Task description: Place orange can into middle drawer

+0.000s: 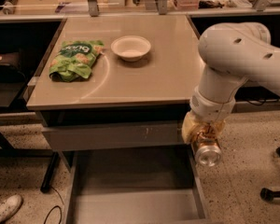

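The gripper [201, 133], at the end of the white arm [233, 59], was clamped around the small orange-gold drink can [208, 153], whose shiny silver end faced the camera. It hung just off the table's front right corner, about over the right wall of the wide, shallow grey metal middle drawer [130, 204], which stood pulled open. Farther back on the beige tabletop [168, 59] lay a green snack bag [74, 59] beside a white bowl [130, 47].

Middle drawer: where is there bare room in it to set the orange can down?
The middle drawer is bare across all its visible floor, from left wall to right wall. It is crowded only at the right wall's rear end, where the gripper holds the orange can.
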Motion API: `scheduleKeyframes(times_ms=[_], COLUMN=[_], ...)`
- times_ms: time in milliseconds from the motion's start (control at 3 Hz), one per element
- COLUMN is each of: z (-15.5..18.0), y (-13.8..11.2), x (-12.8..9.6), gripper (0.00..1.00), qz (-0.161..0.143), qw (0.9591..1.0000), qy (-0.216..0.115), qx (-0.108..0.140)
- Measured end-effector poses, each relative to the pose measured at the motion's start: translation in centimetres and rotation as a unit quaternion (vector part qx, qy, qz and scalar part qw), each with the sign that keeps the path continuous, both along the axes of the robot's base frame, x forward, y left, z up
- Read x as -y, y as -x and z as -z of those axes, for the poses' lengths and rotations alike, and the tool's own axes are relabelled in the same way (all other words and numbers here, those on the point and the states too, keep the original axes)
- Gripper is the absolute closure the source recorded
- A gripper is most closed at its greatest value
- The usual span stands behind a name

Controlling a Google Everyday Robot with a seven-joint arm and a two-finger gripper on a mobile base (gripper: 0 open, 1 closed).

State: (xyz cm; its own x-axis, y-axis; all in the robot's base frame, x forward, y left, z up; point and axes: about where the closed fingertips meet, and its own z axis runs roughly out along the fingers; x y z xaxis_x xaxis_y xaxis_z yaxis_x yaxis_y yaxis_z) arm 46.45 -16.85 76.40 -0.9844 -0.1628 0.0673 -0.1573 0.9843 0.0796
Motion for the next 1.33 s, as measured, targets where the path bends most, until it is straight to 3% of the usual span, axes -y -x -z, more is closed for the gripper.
scheduleKeyframes(times_ms=[667,1000,1333], z=[9.3,9.3,12.8], y=[2.3,2.3,3.1], x=[-3.9,-3.9,-5.7], gripper=[1.0,1.0,1.0], qz=[0.019,0.019,0.042], qw=[0.9947,0.9947,0.9886], qy=[-0.069,-0.069,-0.113], qx=[-0.074,-0.074,-0.09])
